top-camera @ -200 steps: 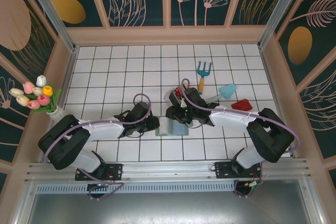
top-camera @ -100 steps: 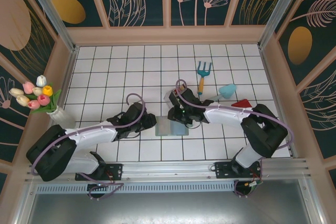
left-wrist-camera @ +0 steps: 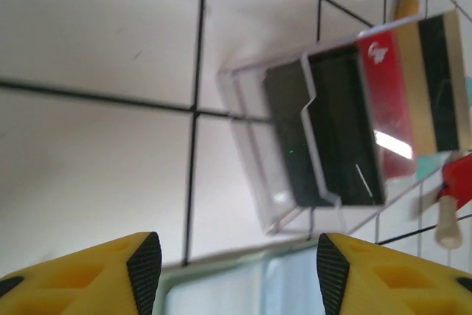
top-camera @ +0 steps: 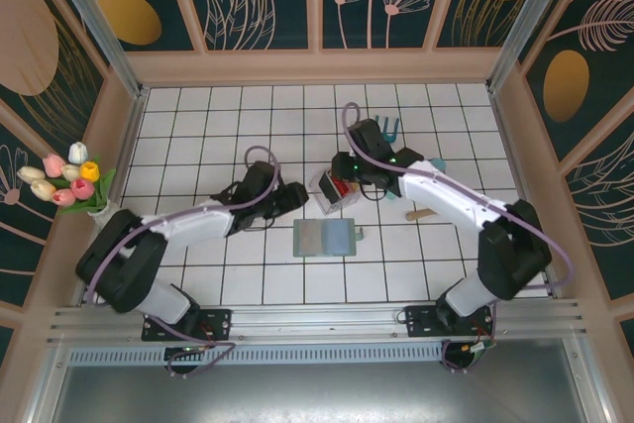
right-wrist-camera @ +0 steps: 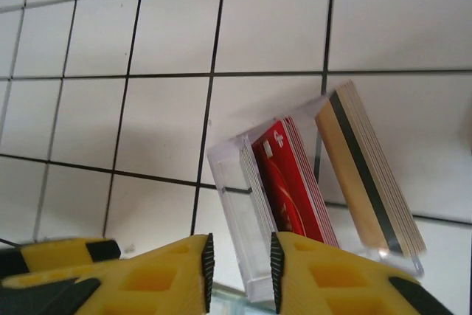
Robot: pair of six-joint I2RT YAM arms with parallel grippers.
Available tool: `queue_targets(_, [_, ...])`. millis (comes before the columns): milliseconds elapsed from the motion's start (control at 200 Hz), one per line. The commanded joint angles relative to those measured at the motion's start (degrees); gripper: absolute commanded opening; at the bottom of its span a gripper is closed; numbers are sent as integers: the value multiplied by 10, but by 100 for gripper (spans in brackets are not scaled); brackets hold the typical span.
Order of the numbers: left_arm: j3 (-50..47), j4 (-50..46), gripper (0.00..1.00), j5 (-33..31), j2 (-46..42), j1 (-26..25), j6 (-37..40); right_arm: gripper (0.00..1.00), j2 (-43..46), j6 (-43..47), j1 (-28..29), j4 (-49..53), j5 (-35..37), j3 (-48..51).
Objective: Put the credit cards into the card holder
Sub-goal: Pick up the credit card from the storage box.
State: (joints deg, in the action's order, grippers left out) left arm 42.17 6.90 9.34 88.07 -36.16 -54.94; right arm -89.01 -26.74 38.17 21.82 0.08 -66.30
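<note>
The card holder [top-camera: 325,237] lies open and flat on the tiles, its pale pockets facing up. Its edge [left-wrist-camera: 243,289] shows between my left fingers. Just behind it stands the clear tray [top-camera: 335,189], tilted, with the credit cards on edge in it: red ones [right-wrist-camera: 291,182], a tan stack with a black stripe [right-wrist-camera: 369,175] and black ones [left-wrist-camera: 332,138]. My left gripper [top-camera: 297,199] [left-wrist-camera: 232,256] hovers at the holder's far left corner, wide open and empty. My right gripper [top-camera: 344,177] [right-wrist-camera: 240,256] hangs over the tray's far end, jaws a narrow gap apart, nothing between them.
A blue toy rake [top-camera: 384,131] lies behind the right wrist. A wooden tool handle [top-camera: 421,213] lies to the right under the right arm, and a red tool with a pale handle [left-wrist-camera: 451,197] is beyond the tray. A vase of tulips [top-camera: 64,180] stands at the left wall.
My right gripper has left the card holder and moved back over the clear tray. My left gripper has drawn back from the holder's left edge, leaving the holder uncovered.
</note>
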Motion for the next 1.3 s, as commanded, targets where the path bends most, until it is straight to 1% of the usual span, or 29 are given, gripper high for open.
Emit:
queue_targets(0, [59, 33, 60, 64, 56, 26, 0, 27, -55, 70, 10, 61, 12, -31])
queue_targets(60, [89, 31, 62, 76, 90, 38, -1, 27, -71, 83, 19, 56, 11, -35])
queue_targets(180, [132, 43, 59, 108, 154, 53, -6, 26, -98, 89, 25, 56, 27, -41])
queue_targets(310, [170, 32, 57, 110, 191, 54, -1, 28, -113, 104, 32, 52, 28, -45])
queue_targets(395, [168, 45, 56, 122, 207, 54, -6, 30, -125, 108, 42, 60, 58, -56])
queue_targets(475, [159, 61, 54, 132, 214, 54, -10, 32, -136, 112, 45, 69, 66, -63])
queue_targets(590, [150, 63, 48, 134, 220, 54, -7, 32, -144, 118, 50, 75, 74, -71])
queue_targets(746, [139, 65, 43, 124, 221, 54, -8, 33, -160, 117, 58, 88, 112, -79])
queue_targets(831, [139, 70, 37, 128, 225, 54, -8, 33, -173, 124, 66, 96, 127, -86])
queue_targets(986, [125, 65, 35, 121, 226, 54, -2, 35, -192, 128, 86, 103, 171, -96])
queue_targets(1141, [124, 62, 33, 117, 227, 54, 3, 36, -204, 117, 106, 121, 260, -104])
queue_targets(1226, [122, 61, 33, 115, 228, 54, 4, 36, -201, 109, 108, 129, 282, -106])
queue_targets(1296, [121, 61, 33, 115, 228, 54, 6, 36, -191, 110, 109, 126, 285, -105])
